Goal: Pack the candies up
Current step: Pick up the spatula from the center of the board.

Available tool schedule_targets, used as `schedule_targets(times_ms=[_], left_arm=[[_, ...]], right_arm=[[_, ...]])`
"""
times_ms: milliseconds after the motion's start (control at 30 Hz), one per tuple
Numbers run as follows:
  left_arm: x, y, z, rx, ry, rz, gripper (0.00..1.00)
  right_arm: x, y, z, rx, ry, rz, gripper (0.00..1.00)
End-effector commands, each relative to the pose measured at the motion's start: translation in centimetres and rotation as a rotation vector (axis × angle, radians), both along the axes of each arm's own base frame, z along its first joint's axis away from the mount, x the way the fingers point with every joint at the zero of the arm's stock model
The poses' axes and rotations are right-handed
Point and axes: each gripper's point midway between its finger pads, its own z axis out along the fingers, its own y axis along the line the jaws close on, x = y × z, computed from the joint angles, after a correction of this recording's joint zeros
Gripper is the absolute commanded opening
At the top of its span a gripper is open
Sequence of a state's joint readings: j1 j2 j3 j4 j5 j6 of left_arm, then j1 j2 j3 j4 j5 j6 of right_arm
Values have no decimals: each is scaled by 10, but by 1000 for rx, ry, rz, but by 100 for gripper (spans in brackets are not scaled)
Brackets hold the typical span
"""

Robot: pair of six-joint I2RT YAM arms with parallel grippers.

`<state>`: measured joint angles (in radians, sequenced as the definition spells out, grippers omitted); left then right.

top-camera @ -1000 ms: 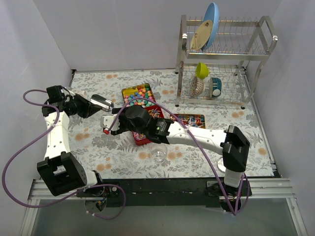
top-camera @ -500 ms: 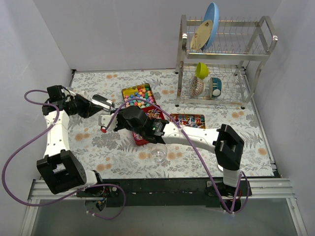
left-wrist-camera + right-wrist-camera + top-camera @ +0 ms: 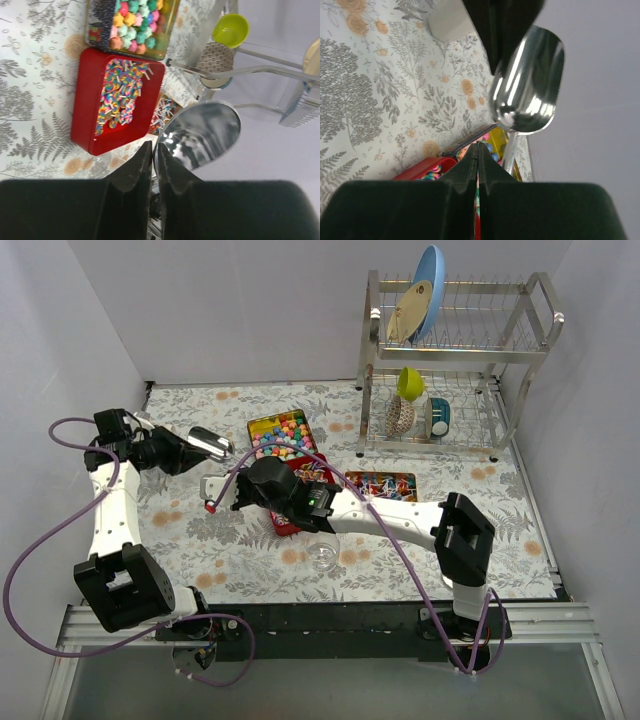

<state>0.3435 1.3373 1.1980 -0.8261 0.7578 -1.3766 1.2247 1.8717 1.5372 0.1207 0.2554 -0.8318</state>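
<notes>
Floral tablecloth [image 3: 420, 540], white walls [image 3: 250, 310]: scoop [image 3: 208, 445] aloft, candies [image 3: 132, 25] in their tins.
Your left gripper [image 3: 190, 452] is clamped on the steel scoop. Your right gripper [image 3: 212, 495] has its jaws pressed together, nothing visible between them, near the scoop. The candies lie in the patterned tin [image 3: 99, 39] and the red tin [image 3: 82, 115] under your right arm. Swing that arm carelessly and it may knock the scoop askew or tip the glass cup [image 3: 322, 553].
</notes>
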Motion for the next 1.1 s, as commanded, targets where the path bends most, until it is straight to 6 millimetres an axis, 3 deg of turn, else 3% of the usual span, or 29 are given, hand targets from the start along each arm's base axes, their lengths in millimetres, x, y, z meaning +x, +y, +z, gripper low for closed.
schedule_targets(times_ms=[0,33,67,100,167,200,300,467,500,600,700,867,1067], left_arm=[[8,-7,42,-12,-147,-66,16],[8,-8,45,-9,-160,-74,11],[10,-8,49,-2,-180,-78,2],[11,-6,49,7,-178,-70,0],[12,-4,48,12,-173,-59,0],[12,-4,46,9,-167,-60,0],[10,-5,37,5,-153,-62,0],[4,-8,29,-5,-134,-70,0],[4,-7,29,2,-134,-67,0],[3,-5,29,20,-125,-61,0],[3,-5,32,22,-129,-62,0],[6,-4,38,23,-142,-57,0],[7,-3,38,17,-135,-45,0]], right_arm=[[1,-8,40,100,94,17,1],[3,-9,52,119,115,19,1],[9,-18,44,101,186,-10,1],[9,-20,46,105,224,10,1],[19,-31,60,147,288,8,1],[9,-31,59,147,370,59,1],[14,-44,73,201,457,68,1],[13,-54,81,210,492,74,1],[15,-54,84,222,482,70,22],[16,-55,95,239,451,71,52],[21,-55,96,222,395,75,60],[26,-43,87,188,348,86,62],[16,-19,73,161,310,88,62]])
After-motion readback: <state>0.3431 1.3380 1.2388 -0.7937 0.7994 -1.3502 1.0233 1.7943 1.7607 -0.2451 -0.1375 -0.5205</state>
